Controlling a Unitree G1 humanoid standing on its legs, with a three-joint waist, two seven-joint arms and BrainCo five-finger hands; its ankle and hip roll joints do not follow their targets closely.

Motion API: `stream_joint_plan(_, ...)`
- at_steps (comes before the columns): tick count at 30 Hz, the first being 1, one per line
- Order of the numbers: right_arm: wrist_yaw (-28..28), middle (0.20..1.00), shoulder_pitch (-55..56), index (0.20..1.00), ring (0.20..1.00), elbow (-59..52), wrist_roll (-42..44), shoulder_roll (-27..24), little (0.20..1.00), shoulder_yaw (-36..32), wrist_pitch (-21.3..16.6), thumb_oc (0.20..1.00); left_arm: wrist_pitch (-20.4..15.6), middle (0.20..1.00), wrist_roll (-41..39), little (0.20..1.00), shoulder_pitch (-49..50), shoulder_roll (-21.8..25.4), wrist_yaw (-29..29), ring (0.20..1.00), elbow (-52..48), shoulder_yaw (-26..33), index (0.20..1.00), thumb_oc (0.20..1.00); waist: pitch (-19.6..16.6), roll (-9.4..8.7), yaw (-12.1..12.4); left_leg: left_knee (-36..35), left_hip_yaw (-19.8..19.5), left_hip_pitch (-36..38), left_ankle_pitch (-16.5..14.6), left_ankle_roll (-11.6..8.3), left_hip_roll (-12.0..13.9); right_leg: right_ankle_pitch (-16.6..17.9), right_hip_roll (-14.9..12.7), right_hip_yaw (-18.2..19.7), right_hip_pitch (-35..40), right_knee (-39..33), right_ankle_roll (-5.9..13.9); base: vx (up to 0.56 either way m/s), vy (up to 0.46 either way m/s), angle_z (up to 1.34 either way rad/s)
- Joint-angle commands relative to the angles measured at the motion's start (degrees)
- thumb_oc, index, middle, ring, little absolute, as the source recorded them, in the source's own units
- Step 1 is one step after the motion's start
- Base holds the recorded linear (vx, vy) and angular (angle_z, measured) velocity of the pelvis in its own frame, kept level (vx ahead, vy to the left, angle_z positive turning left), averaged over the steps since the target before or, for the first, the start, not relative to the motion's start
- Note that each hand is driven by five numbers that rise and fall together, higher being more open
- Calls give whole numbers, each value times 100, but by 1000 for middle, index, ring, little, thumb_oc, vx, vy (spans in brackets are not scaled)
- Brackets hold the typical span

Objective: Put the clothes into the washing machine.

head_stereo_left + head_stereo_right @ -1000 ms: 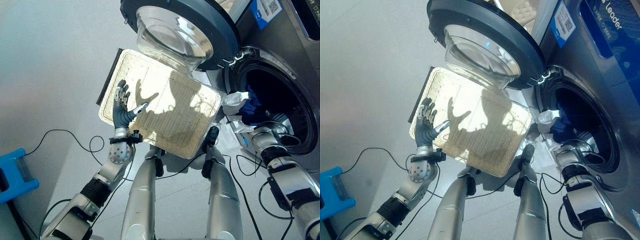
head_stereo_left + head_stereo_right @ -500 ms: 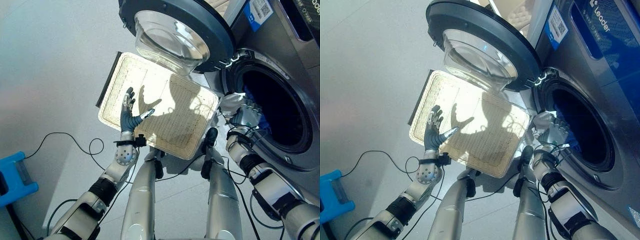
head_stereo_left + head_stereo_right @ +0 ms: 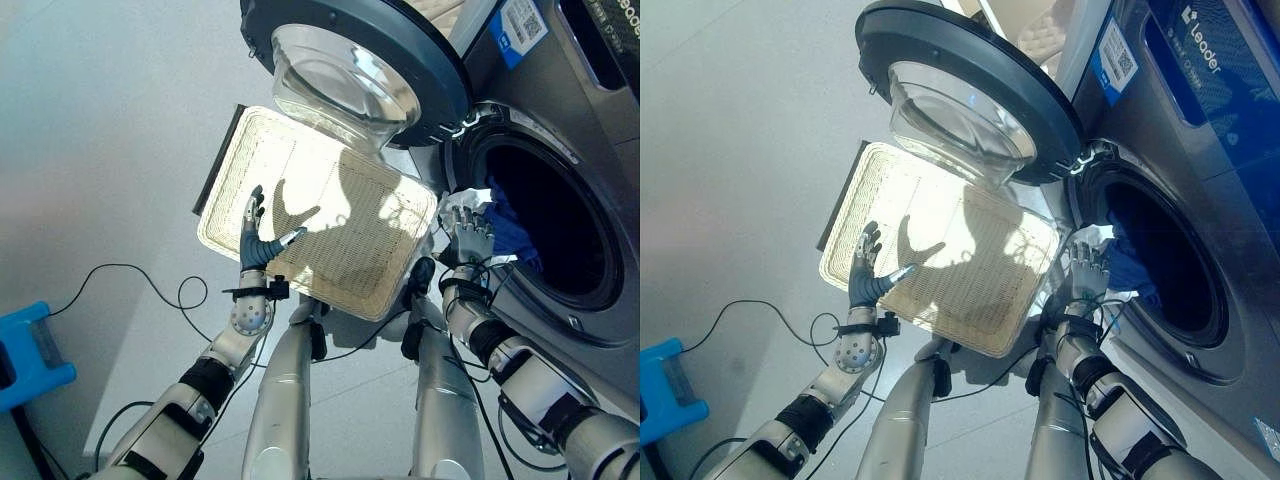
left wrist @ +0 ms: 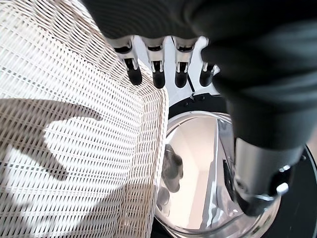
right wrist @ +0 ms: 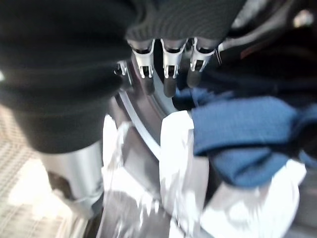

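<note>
The right robot hand [image 3: 467,237], fingers spread and holding nothing, hovers by the blue and white clothes [image 3: 505,225] hanging over the washing machine [image 3: 560,130] opening's lower rim, while the left robot hand [image 3: 257,238] stays splayed over the wicker basket [image 3: 330,215].

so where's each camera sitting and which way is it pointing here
Left eye view: on the head, looking down at the wicker basket, the open washer door and the drum opening; both arms show.
Right eye view: beside it, same scene slightly shifted; left hand over the basket, right hand by the clothes.
Left wrist view: along the open left hand toward basket weave and door glass.
Right wrist view: along the open right hand at blue and white clothes on the drum's rim.
Both wrist views share their subjects with the eye views.
</note>
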Motion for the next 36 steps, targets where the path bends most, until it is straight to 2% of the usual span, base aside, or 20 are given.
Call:
stream_joint_plan(1,527,1000,-20,1000,1000,50,520,-251,1000,-136,-207,1000,-448,1000,245,1000,-26,-137,-113,1000,-181,183,1000,1000,-167,176,16,-50,477,54,-342,-138,-190,-578,23,-367,-83,558,520,0,0,0)
stream_joint_plan(7,1594,1000,-81,1000,1000,414,1523,-367,1000,-679,-463,1000,-412,1000,119,1000,-58,-90,-349,1000,-474,206,1000,1000,-167,169,70,62,405,-60,-345,-182,-172,-558,-36,-401,-181,650,487,21,-34,0)
stream_joint_plan(11,2396,1000,-208,1000,1000,674,2339,-489,1000,-1090,-787,1000,-375,1000,47,1000,-96,-73,-471,1000,-660,197,1000,1000,-167,188,114,164,357,-160,-363,-204,-182,-547,-84,-422,-276,738,468,16,-19,1)
stream_joint_plan(15,2686,1000,-374,1000,1000,797,2742,-667,1000,-1254,-837,1000,-265,1000,17,1000,-123,-49,-448,1000,-881,169,1000,1000,-167,208,138,236,331,-268,-371,-212,-182,-531,-112,-428,-389,805,459,7,-8,1)
stream_joint_plan(17,2714,1000,-388,1000,1000,803,2781,-678,1000,-1272,-832,1000,-255,1000,17,1000,-125,-48,-445,1000,-897,166,1000,1000,-167,210,141,245,327,-280,-374,-212,-184,-532,-114,-428,-401,815,458,5,-15,1)
stream_joint_plan(18,2896,1000,-495,1000,1000,887,3031,-802,1000,-1406,-797,1000,-191,1000,-2,1000,-140,-11,-427,1000,-1036,146,1000,1000,-167,228,155,304,296,-374,-392,-217,-192,-532,-130,-424,-500,875,453,14,-36,2)
stream_joint_plan(24,3694,1000,-971,1000,1000,1328,3265,-1266,1000,-1518,-386,1000,-99,1000,-25,1000,-126,47,-317,1000,-1360,43,1000,1000,-167,347,244,418,219,-635,-405,-223,-226,-524,-193,-435,-777,1010,431,14,-27,6)
stream_joint_plan(30,3788,1000,-1208,1000,1000,1557,3517,-1647,1000,-1574,-284,1000,29,1000,-96,1000,-92,145,-233,1000,-1601,18,1000,1000,-167,402,302,517,177,-793,-421,-227,-232,-537,-244,-436,-939,1128,436,10,-22,6)
stream_joint_plan(36,3320,1000,-1381,1000,1000,1589,4237,-2029,1000,-1879,-34,1000,85,1000,-169,1000,59,265,-232,1000,-1854,56,1000,1000,-167,425,314,557,158,-857,-457,-236,-237,-560,-216,-404,-1030,1189,438,7,-6,3)
